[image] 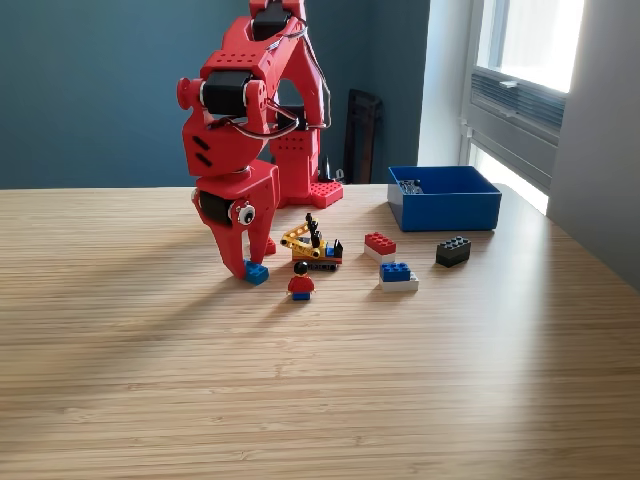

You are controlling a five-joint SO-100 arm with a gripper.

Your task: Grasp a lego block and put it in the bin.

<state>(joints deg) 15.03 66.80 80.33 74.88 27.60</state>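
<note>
Pale striped wood tabletop (320, 400) under a teal wall carries a small blue lego block (257, 273), square and studded, at the tips of the red gripper (247, 268), whose jaws stand down around it, apparently closed on it. Well off toward the exterior view's right sits the bin (445, 210), shallow and bright blue, with some small pale pieces I cannot identify in its back corner.

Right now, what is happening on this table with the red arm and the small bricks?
A red robot arm is bent down over the wooden table, with its pincer at a small blue lego brick. Whether the pincer already grips the brick cannot be told from this view. Nearby lie a small figure, a yellow toy vehicle, a red brick, a blue brick on a white one and a black brick. The blue bin stands behind them, toward the exterior view's right.
</note>
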